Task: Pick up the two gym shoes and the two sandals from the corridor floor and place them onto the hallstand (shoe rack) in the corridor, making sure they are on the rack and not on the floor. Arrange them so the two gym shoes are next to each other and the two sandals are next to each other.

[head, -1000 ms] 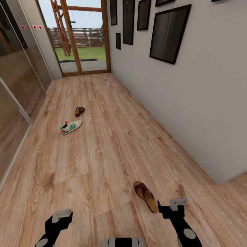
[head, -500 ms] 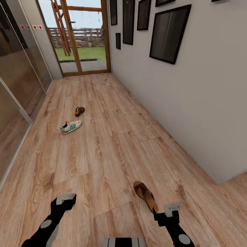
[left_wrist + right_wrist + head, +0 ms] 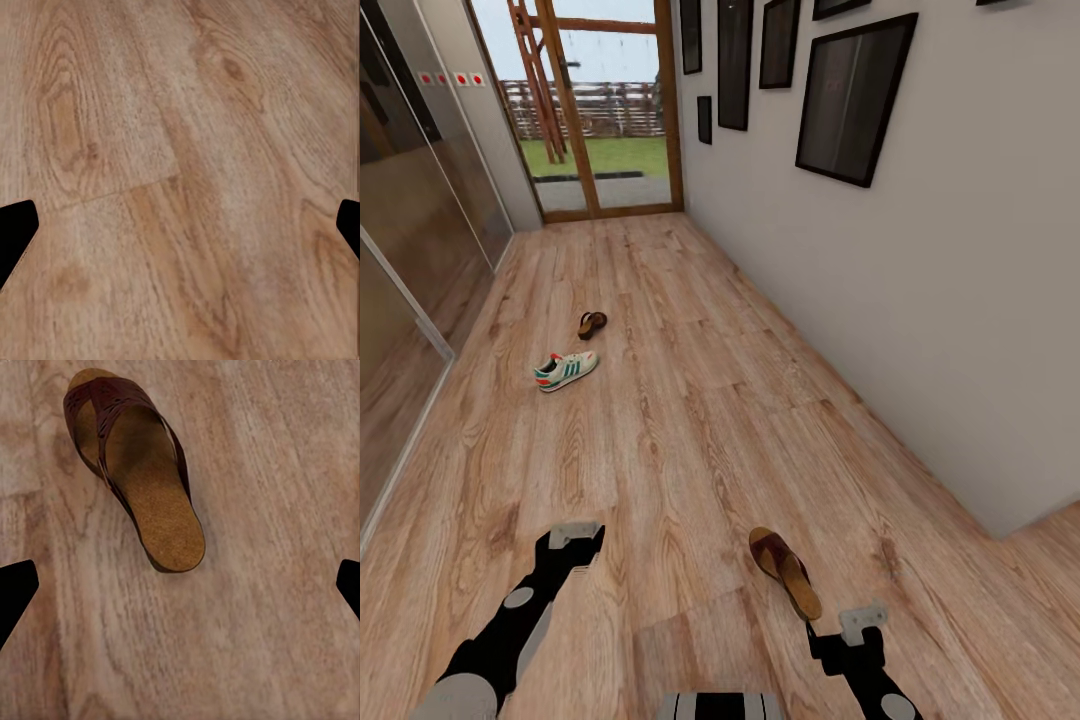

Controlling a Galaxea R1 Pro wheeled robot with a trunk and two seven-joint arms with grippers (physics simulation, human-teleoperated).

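One brown sandal (image 3: 784,572) lies on the corridor floor (image 3: 690,420) close in front of me, heel toward me. My right gripper (image 3: 850,630) hovers just behind its heel, open and empty; in the right wrist view the sandal (image 3: 135,472) lies ahead of the spread fingertips (image 3: 15,585). My left gripper (image 3: 572,540) reaches out over bare planks, open, with nothing between its fingertips (image 3: 15,229). Farther down the corridor lie a white gym shoe (image 3: 566,369) with green stripes and, beyond it, a second sandal (image 3: 592,323). The hallstand is out of view.
A white wall (image 3: 920,300) with dark framed pictures (image 3: 855,95) runs along the right. Glossy sliding panels (image 3: 400,250) line the left. A glazed wooden door (image 3: 595,110) closes the far end. Open floor stretches between me and the far shoes.
My left arm has stretched forward over the floor. My right gripper has drawn back slightly toward me, behind the near sandal's heel. The shoes have not moved.
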